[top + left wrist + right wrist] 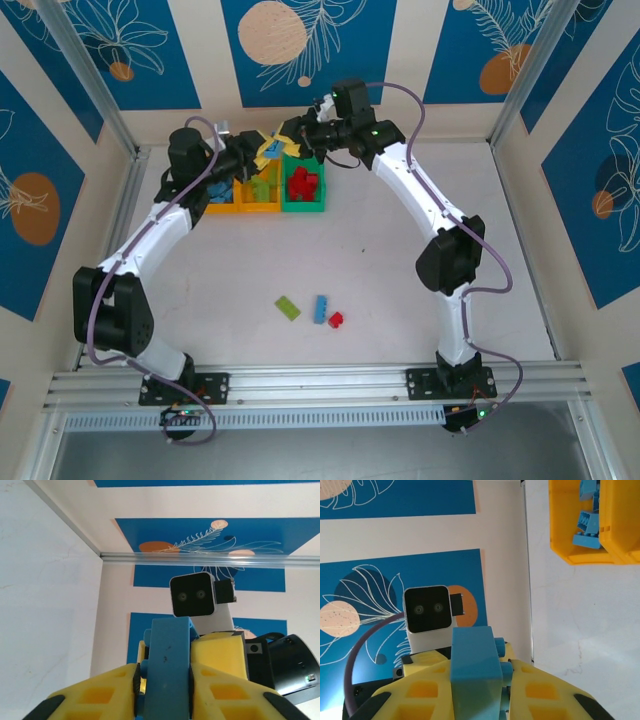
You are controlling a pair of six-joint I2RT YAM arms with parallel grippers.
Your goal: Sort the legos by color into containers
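Both grippers meet above the back bins with blue lego held between them. My left gripper (164, 675) is shut on a blue brick (167, 655); my right gripper (479, 672) is shut on a blue brick (472, 660). Whether that is one brick or two joined, I cannot tell. From the top, the left gripper (256, 156) and right gripper (290, 146) face each other over a blue piece (272, 150). Below stand an orange-yellow bin (221, 207) with blue bricks, an orange-yellow bin (262, 208) with green bricks, and a green bin (303, 207) with red bricks.
Three loose bricks lie on the near middle of the table: a green one (288, 308), a blue one (320, 309) and a red one (336, 320). The bin of blue bricks (570, 555) appears at the upper right of the right wrist view. Frame posts and walls border the table.
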